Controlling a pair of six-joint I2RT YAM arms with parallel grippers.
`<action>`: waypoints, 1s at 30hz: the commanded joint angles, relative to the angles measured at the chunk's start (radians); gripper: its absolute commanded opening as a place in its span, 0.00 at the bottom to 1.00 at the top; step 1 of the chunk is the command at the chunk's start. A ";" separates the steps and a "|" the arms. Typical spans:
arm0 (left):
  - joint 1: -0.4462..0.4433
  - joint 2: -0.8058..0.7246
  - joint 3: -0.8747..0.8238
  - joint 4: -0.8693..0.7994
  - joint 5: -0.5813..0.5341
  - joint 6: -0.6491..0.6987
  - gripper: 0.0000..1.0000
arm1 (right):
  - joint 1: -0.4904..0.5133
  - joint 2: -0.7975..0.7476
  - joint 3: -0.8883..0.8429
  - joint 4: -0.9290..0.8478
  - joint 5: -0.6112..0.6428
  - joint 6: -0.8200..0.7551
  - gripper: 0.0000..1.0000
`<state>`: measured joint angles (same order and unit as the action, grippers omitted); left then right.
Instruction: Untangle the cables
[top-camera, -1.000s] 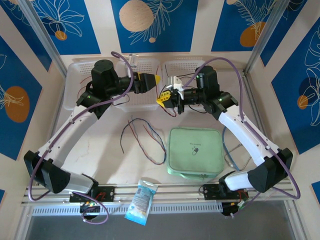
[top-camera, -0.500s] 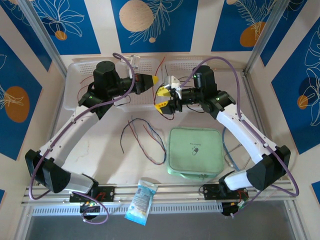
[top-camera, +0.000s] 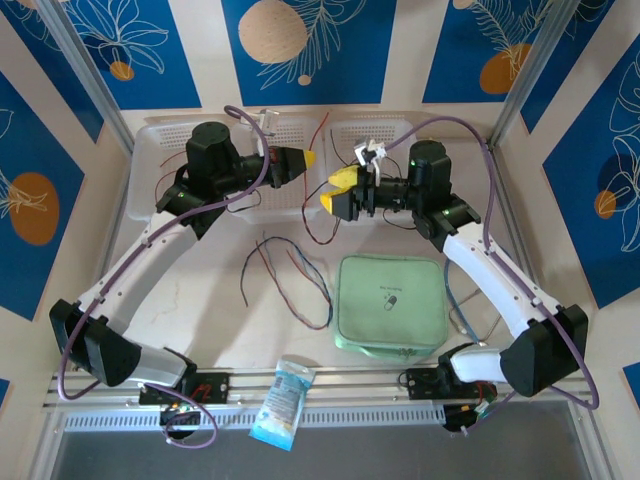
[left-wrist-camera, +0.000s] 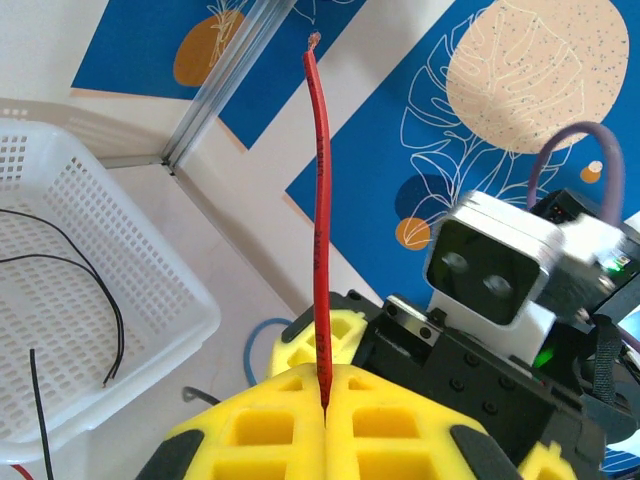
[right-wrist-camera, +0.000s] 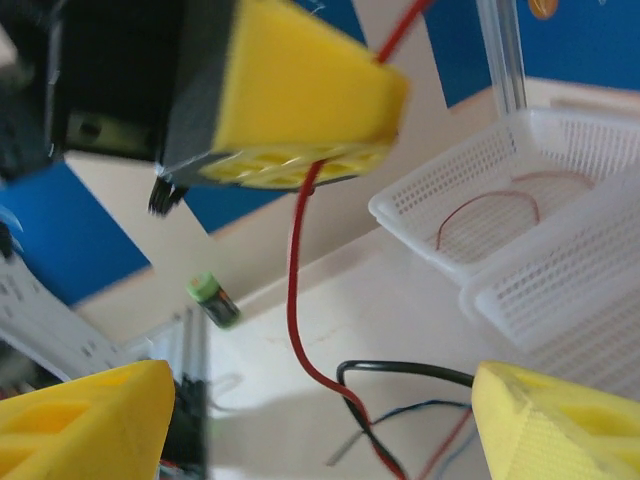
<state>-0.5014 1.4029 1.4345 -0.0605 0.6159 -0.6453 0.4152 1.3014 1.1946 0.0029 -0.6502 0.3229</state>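
The red cable (left-wrist-camera: 320, 250) vanishes inside the left gripper (left-wrist-camera: 325, 400) — its lower run hanging out below.

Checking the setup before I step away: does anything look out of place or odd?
The blue-and-white packet lies across the near rail, overhanging the table edge, so it could slide off. Loose cables sprawl on the table, outside the white baskets. Nothing looks spilled or broken.
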 joint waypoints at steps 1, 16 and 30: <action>0.004 -0.025 0.012 0.007 -0.011 0.031 0.00 | -0.019 0.007 -0.016 0.022 0.061 0.376 0.78; 0.008 -0.030 0.007 -0.027 -0.013 0.057 0.00 | 0.026 -0.218 -0.144 -0.161 0.526 1.026 0.80; 0.008 -0.038 0.004 -0.059 -0.015 0.076 0.00 | 0.193 -0.382 -0.362 -0.128 0.776 1.723 0.82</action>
<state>-0.4995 1.4017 1.4345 -0.0994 0.6010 -0.5930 0.5961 0.9718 0.8089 -0.1497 0.0059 1.9167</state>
